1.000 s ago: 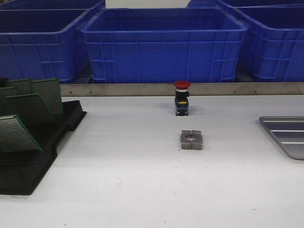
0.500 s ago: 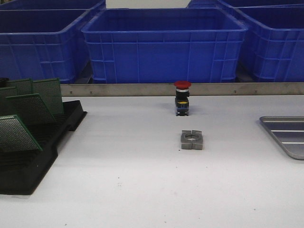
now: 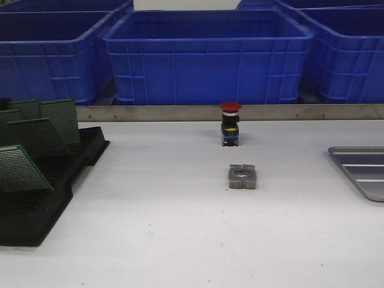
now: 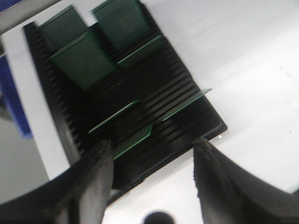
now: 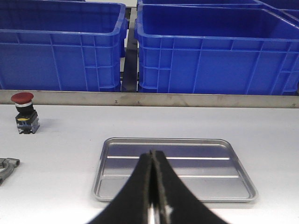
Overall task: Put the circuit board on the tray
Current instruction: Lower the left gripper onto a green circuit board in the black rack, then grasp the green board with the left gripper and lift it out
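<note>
Several green circuit boards [image 3: 21, 169] stand tilted in slots of a black slotted rack [image 3: 54, 198] at the table's left. In the left wrist view my left gripper [image 4: 153, 143] is open and empty above the rack's [image 4: 154, 93] near end, with one board [image 4: 133, 140] lying just ahead between the fingers and others [image 4: 84, 60] further on. The grey metal tray [image 3: 363, 171] lies at the table's right edge. In the right wrist view my right gripper [image 5: 152, 154] is shut and empty, hovering over the near side of the tray [image 5: 196, 184]. Neither gripper shows in the front view.
A red-capped push button [image 3: 230, 123] stands at the table's middle back and a grey metal block with a hole [image 3: 242, 177] lies in front of it. Big blue crates [image 3: 207, 54] stand behind a metal rail [image 3: 180, 113].
</note>
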Controlling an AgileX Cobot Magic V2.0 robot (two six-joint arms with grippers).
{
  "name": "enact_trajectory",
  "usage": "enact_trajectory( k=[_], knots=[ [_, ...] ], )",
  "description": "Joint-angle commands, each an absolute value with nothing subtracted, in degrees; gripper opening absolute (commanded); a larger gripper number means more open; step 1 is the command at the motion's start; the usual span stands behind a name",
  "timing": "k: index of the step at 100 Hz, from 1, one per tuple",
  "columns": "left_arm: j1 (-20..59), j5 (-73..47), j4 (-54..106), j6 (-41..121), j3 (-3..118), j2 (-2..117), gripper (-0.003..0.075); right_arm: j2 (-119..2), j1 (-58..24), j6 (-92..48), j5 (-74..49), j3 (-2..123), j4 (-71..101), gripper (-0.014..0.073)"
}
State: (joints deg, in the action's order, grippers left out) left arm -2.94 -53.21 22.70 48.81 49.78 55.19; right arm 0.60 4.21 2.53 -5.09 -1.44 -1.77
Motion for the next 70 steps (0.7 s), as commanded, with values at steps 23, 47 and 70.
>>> enact_trajectory(
  k=[23,47,70],
  knots=[
    [-2.2,-51.5,33.1,94.0,52.1,67.2,0.0408,1.8,4.3,2.4,-0.6,-1.5,-2.3,-0.0061],
    [4.6,-44.0,31.3,94.7,52.6,76.1,0.0408,1.8,4.3,2.4,-0.6,-1.5,-2.3,-0.0061],
    [9.1,-41.1,31.0,94.7,52.6,85.4,0.0407,1.8,4.3,2.4,-0.6,-1.5,-2.3,-0.0061]
  ],
)
